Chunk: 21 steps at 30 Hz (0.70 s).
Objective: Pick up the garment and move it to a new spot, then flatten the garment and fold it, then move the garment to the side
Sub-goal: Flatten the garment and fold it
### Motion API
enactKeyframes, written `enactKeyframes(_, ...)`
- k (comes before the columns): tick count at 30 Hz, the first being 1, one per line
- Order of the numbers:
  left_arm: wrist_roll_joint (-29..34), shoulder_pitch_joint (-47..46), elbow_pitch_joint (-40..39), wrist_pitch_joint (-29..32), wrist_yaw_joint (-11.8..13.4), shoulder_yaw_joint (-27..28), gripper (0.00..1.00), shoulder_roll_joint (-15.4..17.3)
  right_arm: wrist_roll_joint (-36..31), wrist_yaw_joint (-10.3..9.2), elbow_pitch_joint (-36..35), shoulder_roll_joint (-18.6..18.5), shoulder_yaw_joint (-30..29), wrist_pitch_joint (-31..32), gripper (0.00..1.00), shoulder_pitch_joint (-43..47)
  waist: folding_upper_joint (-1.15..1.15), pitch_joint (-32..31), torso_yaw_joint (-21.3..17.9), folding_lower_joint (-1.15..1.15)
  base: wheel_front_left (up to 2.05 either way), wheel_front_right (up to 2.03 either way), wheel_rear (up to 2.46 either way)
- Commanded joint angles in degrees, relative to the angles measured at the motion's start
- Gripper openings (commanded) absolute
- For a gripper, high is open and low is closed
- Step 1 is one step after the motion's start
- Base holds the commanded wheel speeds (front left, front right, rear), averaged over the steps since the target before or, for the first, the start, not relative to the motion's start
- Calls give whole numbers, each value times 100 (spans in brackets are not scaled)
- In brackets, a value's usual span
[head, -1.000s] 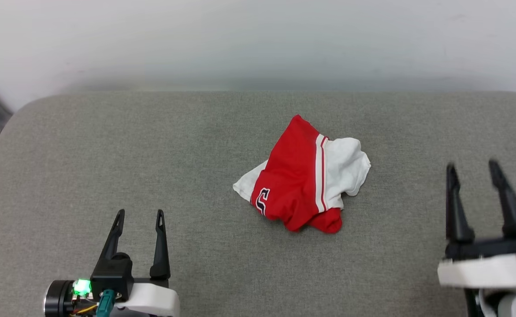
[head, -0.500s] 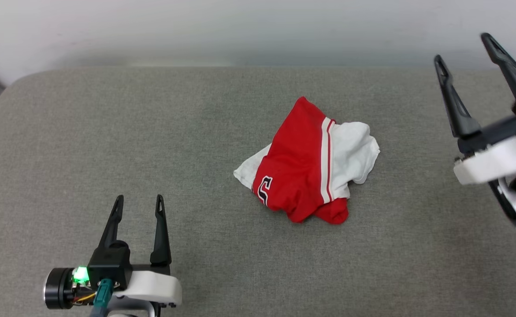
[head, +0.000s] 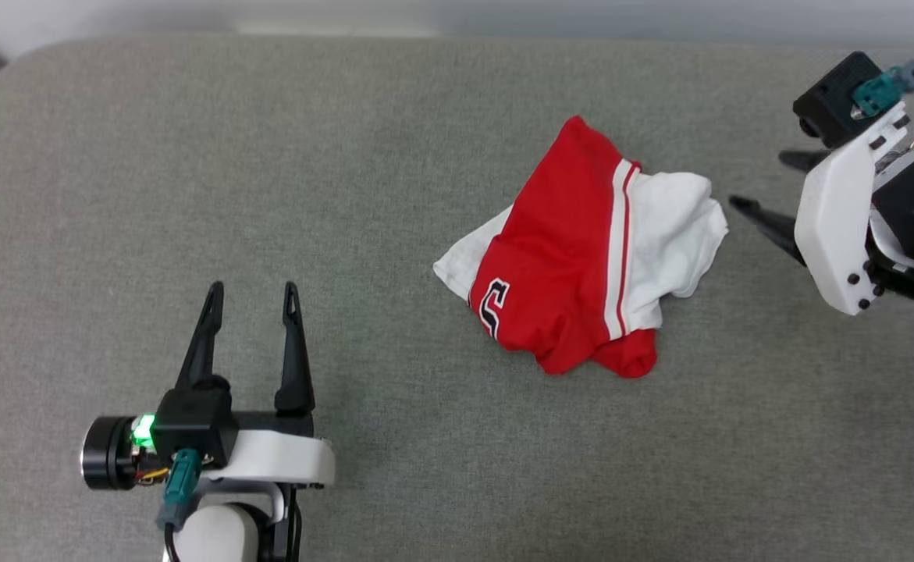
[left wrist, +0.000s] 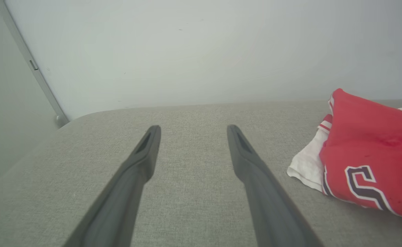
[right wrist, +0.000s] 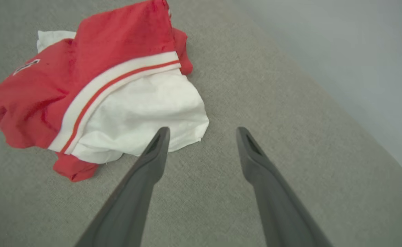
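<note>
Grey woven fabric covers a wide padded surface with rounded corners [head: 394,484], which ends against a plain pale wall [left wrist: 201,51] with a grey strip [left wrist: 32,65] running down its left part. Right of the surface's middle lies the soft red jersey shirt with white sleeves [head: 574,257], crumpled into a loose heap. Its red body is on top, and a white-and-red stripe band runs across it. A white sleeve bulges on the side toward the right gripper [head: 761,181], a smaller white flap pokes out on the opposite side, and a dark white-outlined letter sits near its front left edge. The right gripper comes in from the right edge of the head view with its two long dark fingers spread wide and aimed at the white sleeve, holding nothing. In the right wrist view one fingertip [right wrist: 162,132] overlaps the sleeve's edge [right wrist: 118,85], though whether it touches the cloth cannot be told, and the other finger stands over bare grey fabric. The left gripper [head: 252,290] hangs at the lower left, fingers parted and empty, pointing toward the wall. From there the shirt [left wrist: 365,147] lies well off to the right, with bare grey fabric between them.
</note>
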Motion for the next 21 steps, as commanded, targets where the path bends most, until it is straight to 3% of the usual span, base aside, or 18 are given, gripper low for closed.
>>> enactKeyframes(1, 3, -88, -27, -15, -8, -14, 100, -6, 114, -4, 21, -48, 50, 122, 100, -138, 0, 195, 108, -1, 0, 0, 0)
enactKeyframes(7, -58, -446, -109, -15, -12, -137, 100, -50, 604, -4, 393, -66, 607, 1090, 100, -726, 0, 724, 345, -1, 0, 0, 0)
enactKeyframes(14, -198, -714, -179, -15, 89, -319, 100, -68, 738, -3, 997, 119, 1208, 1085, 100, -824, 0, 1154, 576, -1, 0, 0, 0)
enactKeyframes(19, -262, -748, -154, -15, 168, -368, 100, -67, 917, 11, 1076, 72, 2006, 1116, 100, -474, 0, 1197, 585, -1, 0, 0, 0)
enactKeyframes(20, -264, -738, -136, -15, 179, -362, 100, -69, 947, 15, 1061, 47, 2101, 1070, 91, -474, 0, 1173, 571, -1, 0, 0, 0)
enactKeyframes(21, -259, -716, -116, -15, 190, -342, 100, -68, 970, 23, 1043, 33, 2158, 994, 2, -502, 0, 1136, 547, -1, 0, 0, 0)
